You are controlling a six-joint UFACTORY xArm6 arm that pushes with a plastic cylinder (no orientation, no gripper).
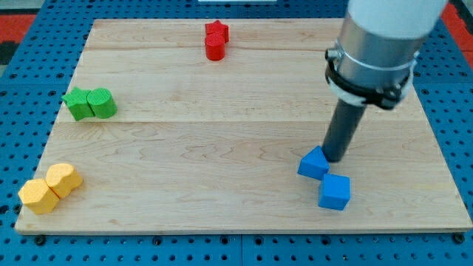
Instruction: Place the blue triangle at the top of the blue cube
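No gripper, nothing held. My tip [334,158] touches blue triangle [313,164], just above blue cube [335,192]. Risk: further push nudges cube askew.

Eight blocks in all on the wooden board [244,133], in four colour pairs. Two blue near the bottom-right corner: blue triangle [313,163], blue cube [335,192]. Two red at the top edge: red star [217,31], red cylinder [214,49]. Two green toward the left edge: green star [76,103], green cylinder [103,103]. Two yellow at the bottom-left corner: yellow hexagon [63,179], yellow block [38,196]. One rod, one tip [334,158].
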